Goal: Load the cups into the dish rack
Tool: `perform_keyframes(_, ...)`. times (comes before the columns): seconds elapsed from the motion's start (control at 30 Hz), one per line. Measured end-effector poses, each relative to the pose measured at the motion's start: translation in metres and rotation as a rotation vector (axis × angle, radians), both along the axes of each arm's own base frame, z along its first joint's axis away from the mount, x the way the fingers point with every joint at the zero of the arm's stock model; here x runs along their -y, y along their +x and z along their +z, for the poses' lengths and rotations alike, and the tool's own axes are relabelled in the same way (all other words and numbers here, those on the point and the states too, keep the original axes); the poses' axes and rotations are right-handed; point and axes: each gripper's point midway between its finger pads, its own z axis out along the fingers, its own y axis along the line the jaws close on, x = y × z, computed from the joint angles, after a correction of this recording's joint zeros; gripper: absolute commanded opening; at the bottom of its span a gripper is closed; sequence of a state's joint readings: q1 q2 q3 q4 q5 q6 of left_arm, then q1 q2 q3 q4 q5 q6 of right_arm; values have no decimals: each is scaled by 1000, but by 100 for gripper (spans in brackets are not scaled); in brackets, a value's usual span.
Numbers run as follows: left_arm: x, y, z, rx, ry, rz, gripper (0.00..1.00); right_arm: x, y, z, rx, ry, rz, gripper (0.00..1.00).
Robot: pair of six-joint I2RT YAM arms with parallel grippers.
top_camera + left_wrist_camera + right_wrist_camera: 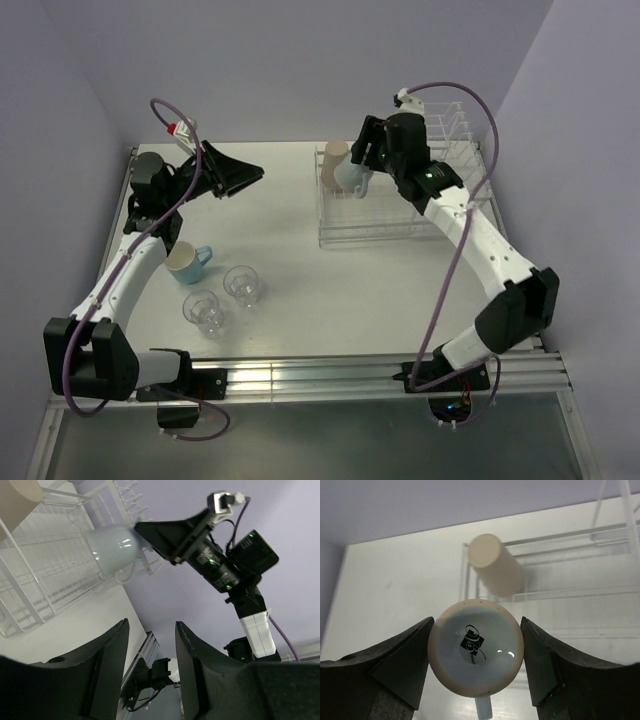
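My right gripper (360,165) is shut on a light blue handled mug (352,180), held base up over the left end of the white dish rack (385,228). In the right wrist view the fingers (410,655) press both sides of the mug (476,652). A tan paper cup (335,163) stands upside down in the rack just left of it and also shows in the right wrist view (496,565). A small light blue cup (186,263) and two clear tumblers (242,284) (203,310) stand on the table at the front left. My left gripper (245,180) is open and empty, raised above the table's left rear.
The rack's tall plate dividers (455,125) rise at its far right end, behind my right arm. Walls close in the table at the back and on both sides. The left wrist view shows the rack (45,575), the mug (112,547) and my right gripper (185,530).
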State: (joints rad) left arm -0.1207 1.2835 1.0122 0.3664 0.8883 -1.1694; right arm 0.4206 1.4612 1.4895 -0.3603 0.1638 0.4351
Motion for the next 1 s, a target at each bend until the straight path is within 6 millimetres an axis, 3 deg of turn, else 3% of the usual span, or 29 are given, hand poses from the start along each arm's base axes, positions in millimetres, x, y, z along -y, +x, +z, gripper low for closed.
perform_keyframes(0.2,-2,-10,4,19,34,10,48,18,37,-56,-80,-182,-125,0)
perform_keyframes(0.33,-4,-16,10,40,49,11,48,29,51,-81,-108,-278,-177,0)
perform_keyframes(0.7,-6,-31,15,69,79,9,49,37,101,-96,-43,-398,-290,0)
perform_keyframes(1.0,-6,-33,12,83,100,-1,48,29,142,-128,-27,-457,-316,0)
